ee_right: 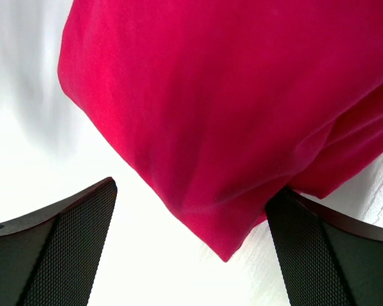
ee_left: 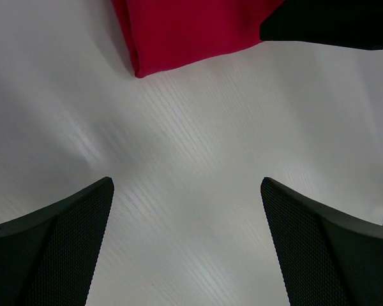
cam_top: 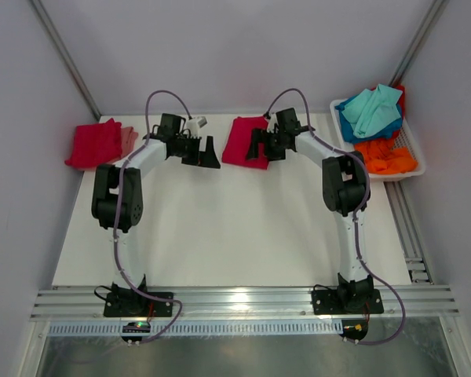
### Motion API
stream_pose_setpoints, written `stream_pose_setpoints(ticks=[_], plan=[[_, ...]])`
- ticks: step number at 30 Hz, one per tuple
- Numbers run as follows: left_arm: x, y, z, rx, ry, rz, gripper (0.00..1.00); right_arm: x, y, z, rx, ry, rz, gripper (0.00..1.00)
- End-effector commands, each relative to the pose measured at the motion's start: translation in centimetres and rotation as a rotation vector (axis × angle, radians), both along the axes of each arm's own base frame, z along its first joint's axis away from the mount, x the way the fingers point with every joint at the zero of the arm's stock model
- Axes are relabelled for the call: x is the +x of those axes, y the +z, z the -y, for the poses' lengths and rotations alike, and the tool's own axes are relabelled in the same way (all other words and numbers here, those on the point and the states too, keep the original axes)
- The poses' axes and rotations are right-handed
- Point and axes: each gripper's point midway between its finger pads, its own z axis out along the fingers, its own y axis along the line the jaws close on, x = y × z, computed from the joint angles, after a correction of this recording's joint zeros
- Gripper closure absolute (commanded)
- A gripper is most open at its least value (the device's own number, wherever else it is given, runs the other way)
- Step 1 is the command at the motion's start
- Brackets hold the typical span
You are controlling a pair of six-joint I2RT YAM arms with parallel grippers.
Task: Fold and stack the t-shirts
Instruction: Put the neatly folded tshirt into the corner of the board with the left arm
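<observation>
T-shirt stack (cam_top: pixel 98 143) folded, far left on desk (cam_top: pixel 235 236); crimson t-shirt (cam_top: pixel 242 141) folded mid-desk, not yet stacked; teal and orange t-shirts (cam_top: pixel 377 126) waiting in basket (cam_top: pixel 418 165). Left claw (cam_top: pixel 202 153), right claw (cam_top: pixel 259 145) wide open, empty.

The basket (cam_top: pixel 414 163) is white with a lattice wall. In it lie a teal shirt (cam_top: pixel 374 110), a blue shirt (cam_top: pixel 347 127), an orange shirt (cam_top: pixel 385 155) and a sliver of red. Left of the basket, the folded shirt (cam_top: pixel 242 143) is plain crimson. Farthest left of the basket, a crimson pile (cam_top: pixel 94 144) lies over a salmon-pink shirt (cam_top: pixel 130 139). The table (cam_top: pixel 220 228) is white and finely ribbed. The arms (cam_top: pixel 114 196) are black and white, with mauve-grey cables (cam_top: pixel 158 96). The left gripper (ee_left: pixel 186 183) and right gripper (ee_right: pixel 191 186) are black, their fingers (ee_left: pixel 57 248) dot-meshed.
</observation>
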Motion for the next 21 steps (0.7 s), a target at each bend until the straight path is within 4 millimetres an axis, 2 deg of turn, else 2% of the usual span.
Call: stream_pose_setpoints(ticks=[1, 7, 11, 12, 21], plan=[[0.6, 3.9, -0.2, -0.031, -0.008, 0.109, 0.01, -4.9, -3.5, 2.0, -0.117, -0.014, -0.188, 0.01], [0.3, 4.1, -0.3, -0.033, -0.009, 0.116, 0.01, -8.2, -4.5, 3.4, -0.164, -0.001, -0.232, 0.01], [0.3, 4.2, -0.2, -0.043, -0.009, 0.117, 0.01, -11.2, -5.3, 4.4, -0.184, 0.006, -0.273, 0.01], [0.2, 4.2, -0.2, -0.045, -0.008, 0.114, 0.01, -11.6, -5.0, 4.6, -0.188, 0.006, -0.269, 0.01], [1.0, 4.6, 0.1, -0.06, -0.006, 0.131, 0.01, -17.4, -6.1, 6.4, -0.243, 0.035, -0.346, 0.01]])
